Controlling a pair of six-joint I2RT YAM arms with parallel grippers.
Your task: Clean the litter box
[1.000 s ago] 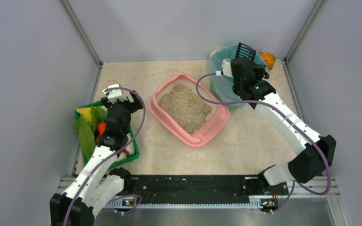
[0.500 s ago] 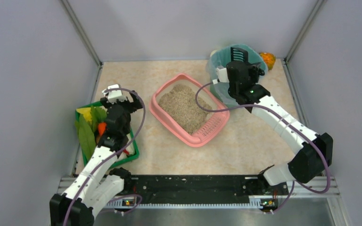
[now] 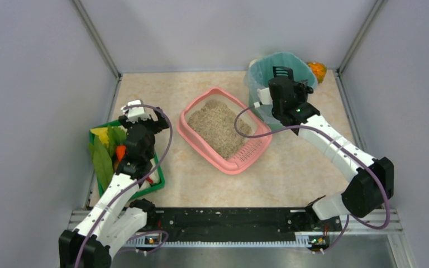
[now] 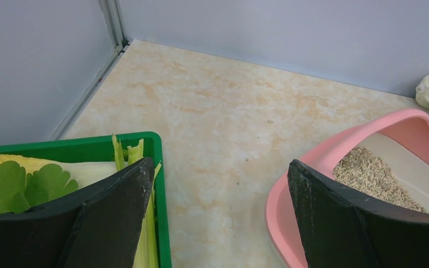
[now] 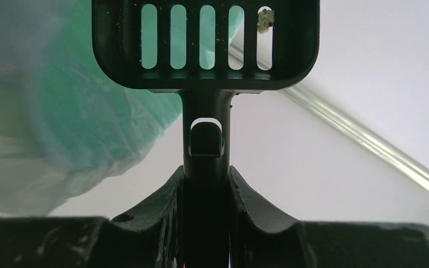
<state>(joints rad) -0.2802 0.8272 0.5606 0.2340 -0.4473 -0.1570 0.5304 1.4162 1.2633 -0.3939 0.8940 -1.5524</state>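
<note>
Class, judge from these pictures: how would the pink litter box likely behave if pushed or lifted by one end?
The litter box looks like thin moulded plastic, so it may flex. Being shallow and wide, it would probably slide rather than tip. The loose litter would likely shift when tilted.

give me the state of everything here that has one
litter box, flat on the table, litter inside
bin, upright, open, teal liner
scoop, held over the bin, one clump stuck in it
green tray, holds leaves
left tool, open, empty
right tool, shut on scoop
</note>
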